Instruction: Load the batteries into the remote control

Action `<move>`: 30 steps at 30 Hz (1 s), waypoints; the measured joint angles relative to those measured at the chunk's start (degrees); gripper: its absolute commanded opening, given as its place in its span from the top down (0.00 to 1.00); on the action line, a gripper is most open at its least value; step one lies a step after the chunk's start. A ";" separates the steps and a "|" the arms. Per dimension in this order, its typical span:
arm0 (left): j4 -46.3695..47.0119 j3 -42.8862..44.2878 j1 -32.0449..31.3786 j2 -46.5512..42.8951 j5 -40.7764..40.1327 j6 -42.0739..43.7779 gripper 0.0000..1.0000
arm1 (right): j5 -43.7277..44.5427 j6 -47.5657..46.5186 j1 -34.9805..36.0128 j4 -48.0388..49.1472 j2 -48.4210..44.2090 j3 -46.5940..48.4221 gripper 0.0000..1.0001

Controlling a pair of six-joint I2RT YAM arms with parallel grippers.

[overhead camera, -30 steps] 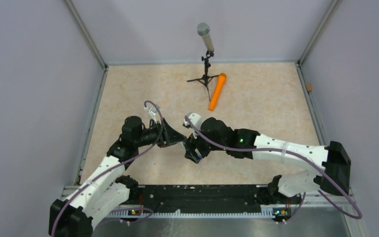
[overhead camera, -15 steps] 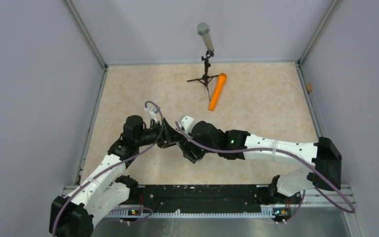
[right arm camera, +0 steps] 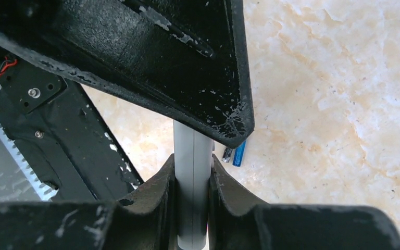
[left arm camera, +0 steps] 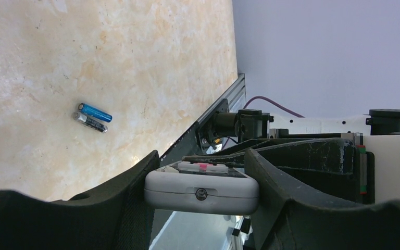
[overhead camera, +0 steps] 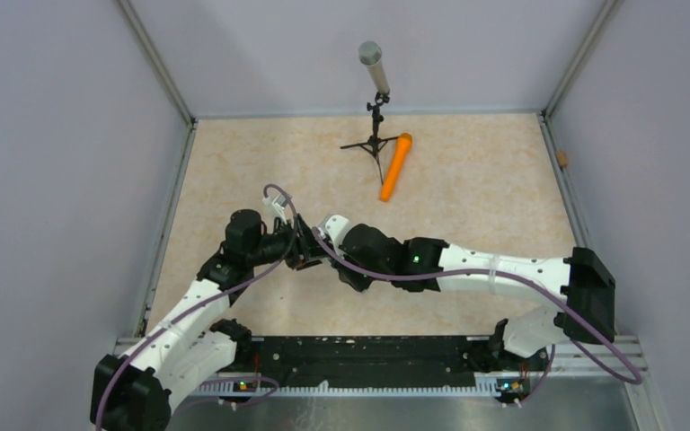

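The left end effector is pinching the remote control across its width. Its two dark fingers are pressing against the pale side edges, and the handset's short end, with a small round screw in the middle, is facing the left wrist camera. The right end effector is gripping the same remote control from the opposite side, its fingers squeezing the thin grey body across its thickness, so that only the narrow edge is showing in the right wrist view. Both end effectors are meeting above the near middle of the tabletop, and from overhead the handset is being hidden almost wholly between them. The batteries are lying loose on the tabletop below the end effectors and apart from both. They are lying side by side and touching, one blue and the other darker with a silvery end. In the right wrist view they are peeking out just past the tip of the left end effector's finger, and in the overhead view they are being covered by the end effectors. Beyond the end effectors, well apart from them and toward the far wall, a grey microphone is standing on a black tripod, and an orange cylinder is lying just beside the tripod's legs.
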 measured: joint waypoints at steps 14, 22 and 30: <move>0.48 0.13 0.44 -2.38 2.19 2.64 0.09 | -4.00 -1.31 -0.13 -3.52 -1.33 0.00 1.00; -1.44 2.03 0.63 -3.43 7.48 8.28 0.09 | -15.67 -3.02 -5.40 -7.69 -8.13 -0.04 1.00; -2.36 4.37 0.70 -4.98 16.39 12.59 0.08 | -29.16 -3.91 -10.27 -8.87 -13.05 -2.32 1.00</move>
